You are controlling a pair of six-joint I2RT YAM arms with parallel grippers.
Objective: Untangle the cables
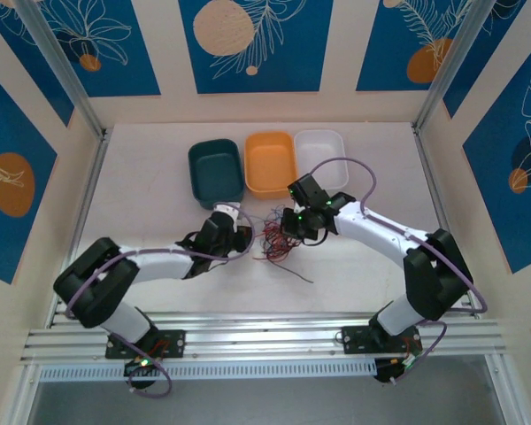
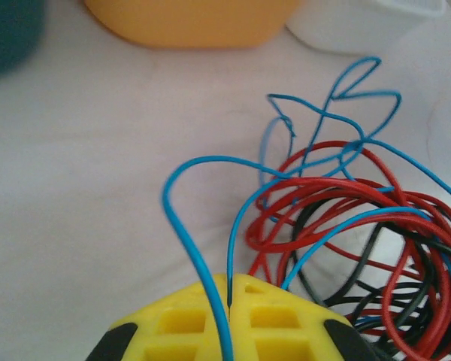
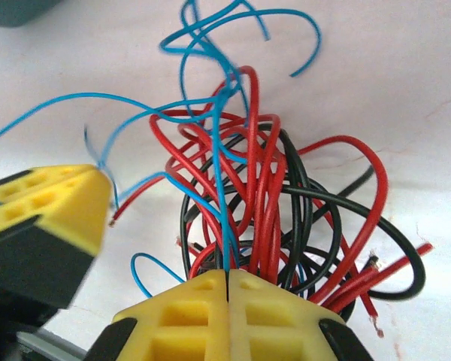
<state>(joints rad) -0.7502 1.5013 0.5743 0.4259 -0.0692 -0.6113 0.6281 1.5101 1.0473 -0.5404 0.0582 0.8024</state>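
The cables (image 1: 271,240) lie in a tangled heap of red, black and blue wires on the white table between the two grippers. The left gripper (image 1: 240,235) is at the heap's left edge. In the left wrist view its yellow fingers (image 2: 188,320) are shut, and the left gripper (image 2: 233,280) pinches a blue cable (image 2: 244,218) that loops back into the tangle (image 2: 346,203). The right gripper (image 1: 297,227) is at the heap's right edge. Seen from the right wrist, the right gripper (image 3: 228,274) is shut on a blue cable (image 3: 224,218) rising through the red and black loops (image 3: 274,180).
Three bins stand side by side behind the heap: teal (image 1: 216,170), orange (image 1: 271,163) and white (image 1: 319,150). The left gripper's yellow finger (image 3: 49,207) shows at the left of the right wrist view, close to the tangle. An aluminium rail (image 1: 265,335) runs along the near table edge.
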